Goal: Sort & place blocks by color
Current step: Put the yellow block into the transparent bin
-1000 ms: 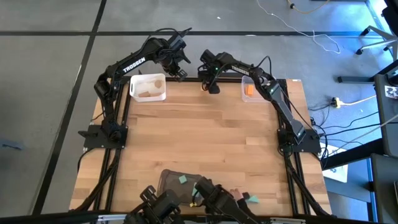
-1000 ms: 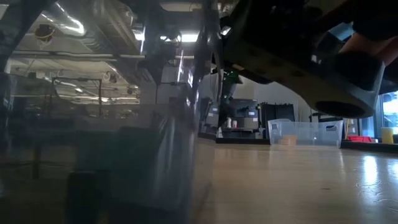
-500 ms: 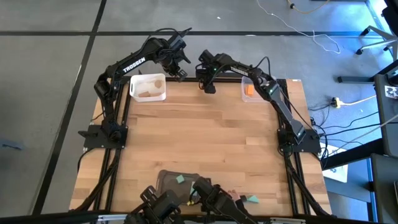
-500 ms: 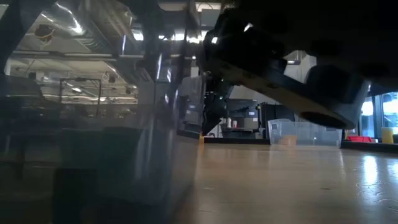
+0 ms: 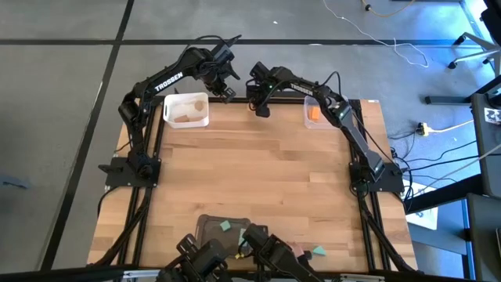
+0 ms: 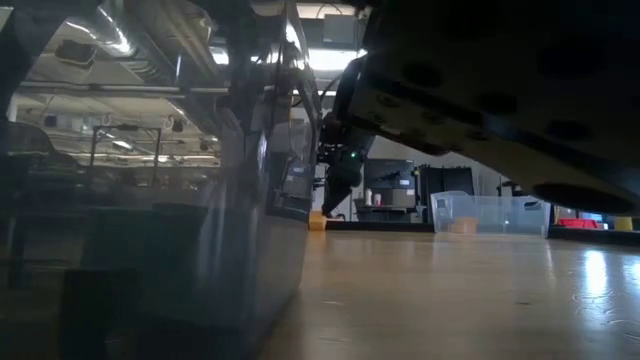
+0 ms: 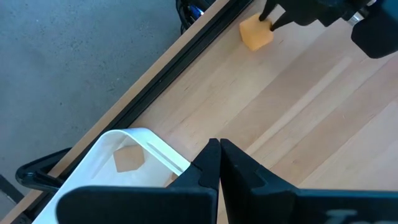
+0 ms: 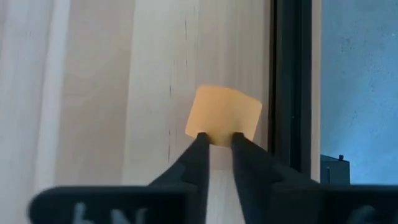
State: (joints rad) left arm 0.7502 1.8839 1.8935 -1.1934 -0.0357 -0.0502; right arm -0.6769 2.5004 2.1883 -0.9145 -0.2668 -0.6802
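Right gripper (image 8: pixel 216 144): fingertips nearly closed, touching orange block (image 8: pixel 224 116) at table's far edge; hold unclear.
Left gripper (image 7: pixel 219 155): fingers together, empty, by white tray (image 7: pixel 109 144).

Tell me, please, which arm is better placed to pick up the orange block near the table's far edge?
The right. Its gripper is at the orange block, fingertips touching it. The left gripper, shut, hangs beside the white tray.

There are three trays: one white tray (image 5: pixel 186 110), one clear tray (image 5: pixel 313 112), one dark grey tray (image 5: pixel 210 227), plus four robot arms.
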